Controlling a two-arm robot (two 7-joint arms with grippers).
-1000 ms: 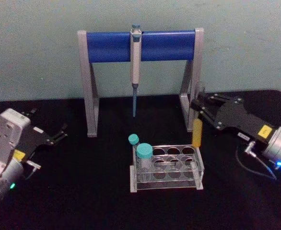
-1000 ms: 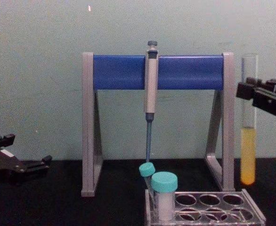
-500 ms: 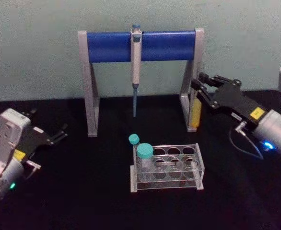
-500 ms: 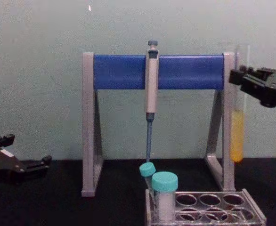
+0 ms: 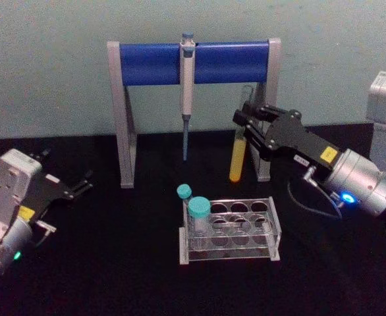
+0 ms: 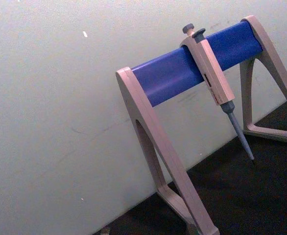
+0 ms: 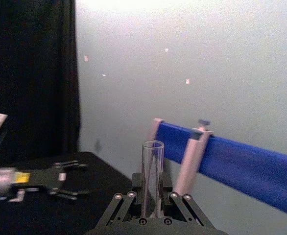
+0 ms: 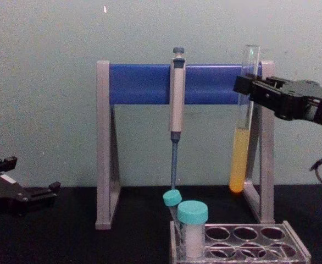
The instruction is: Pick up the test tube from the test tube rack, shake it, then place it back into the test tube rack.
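Note:
The test tube [image 5: 236, 157] is a long clear glass tube with yellow liquid in its lower part. It hangs in the air, slightly tilted, behind and above the test tube rack [image 5: 273, 227], in front of the stand's right leg. My right gripper [image 5: 246, 125] is shut on its upper part. The chest view has the tube [image 8: 241, 143] held by the same gripper [image 8: 248, 88], well above the rack [image 8: 295, 248]. In the right wrist view the tube's open mouth [image 7: 152, 171] rises between the fingers. My left gripper [image 5: 82, 184] rests open at the table's left.
A grey-and-blue pipette stand [image 5: 193, 62] stands at the back, with a pipette [image 5: 186, 85] hanging from its bar. Two teal-capped tubes [image 5: 197, 210] sit in the rack's left holes. The table is covered in black cloth, and a pale wall lies close behind.
My right gripper has carried the test tube up and to the left, from beside the rack's right end to in front of the stand. The left arm has not moved.

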